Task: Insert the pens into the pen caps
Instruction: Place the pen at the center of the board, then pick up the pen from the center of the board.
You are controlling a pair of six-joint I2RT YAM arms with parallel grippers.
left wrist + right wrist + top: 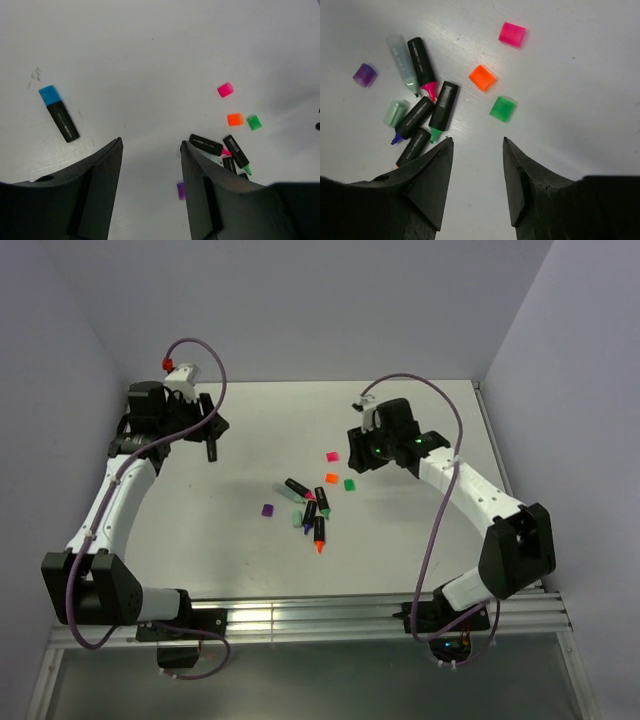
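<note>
STATUS. The right end effector [477, 142] is spread, with nothing between its fingers. It hangs above the counter [230, 550], and the green cap [501, 109] lies just beyond its tips at 1 o'clock. The left end effector [151, 142] is likewise spread and empty, well apart from the heap. A blue-capped pen [59, 114] lies at its 10 o'clock and is judged complete.

LOCATION. In the top view the loose pens [308, 510] lie in a touching heap at the counter's centre. From the heap:
- orange cap [482, 78] at 1 o'clock
- green cap at 2 o'clock
- pink cap [512, 34] farther out at 1 o'clock
- purple cap [364, 74] at 9 o'clock
- pale green cap [395, 113] at the heap's 7 o'clock edge

PROCEDURE. The step in hand is judged to be the pick of the orange cap.
1. Centre the finger gap over the cap and square the fingers to its flat sides.
2. Descend clear of the green cap near it.
3. Which way the cap's mouth faces cannot be read from these views, so confirm it before closing.
4. Take the orange-tipped pen by the rear of its barrel, drawing it out gently since neighbours touch it.
5. Press tip into mouth along one straight line
</note>
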